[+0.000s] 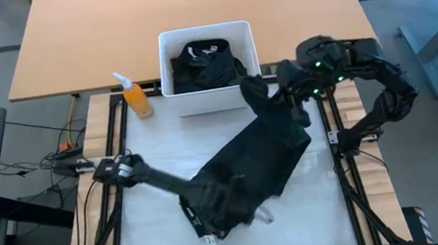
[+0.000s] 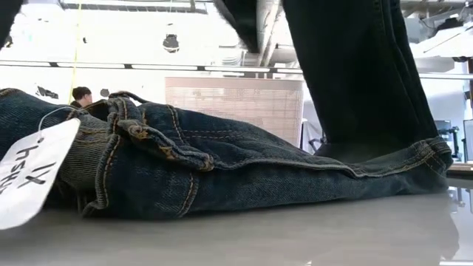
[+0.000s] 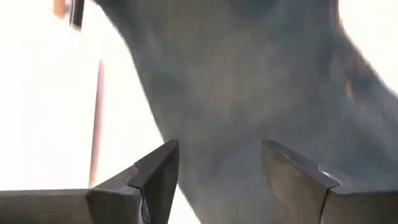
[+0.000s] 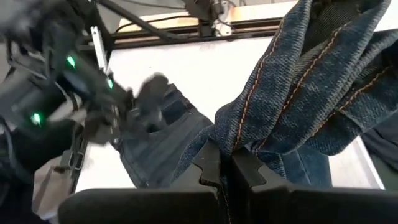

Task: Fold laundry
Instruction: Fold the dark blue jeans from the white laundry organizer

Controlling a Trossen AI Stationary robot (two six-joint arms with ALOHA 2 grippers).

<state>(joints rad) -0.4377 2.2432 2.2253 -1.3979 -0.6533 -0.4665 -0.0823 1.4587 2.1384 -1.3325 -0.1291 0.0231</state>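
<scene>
**A:** Your right gripper (image 4: pixel 225 163) is clamped tight on a fold of the jeans (image 1: pixel 252 164), pinching right beside an orange-stitched seam, and it's holding that end up off the table (image 1: pixel 164 218) near the white bin (image 1: pixel 247 38).

**B:** And your left gripper (image 3: pixel 217 177) has its fingers about half open, nothing between them yet, up above the waistband end where the paper tag (image 2: pixel 29 177) hangs.

**A:** So the jeans run diagonally: one end bunched flat on the table by the left gripper, the other lifted at the right. The rest of the dark laundry (image 1: pixel 200 63) is heaped in the bin.

**B:** That's denim, so I'd judge it heavy and fairly stiff for cloth. It'll hang with real weight, and it holds creases rather than flowing.

**A:** Seams and waistband look like your best holds: thick, not slippery, less likely to slide out than a single layer.

**B:** Poses now. Your right arm is bent back on itself at the table's right edge, wrist raised. Your left arm reaches across from the left side, its wrist well above the cloth.

**A:** Watch the orange spray bottle (image 1: pixel 136 97) beside the bin if you swing wide.
</scene>
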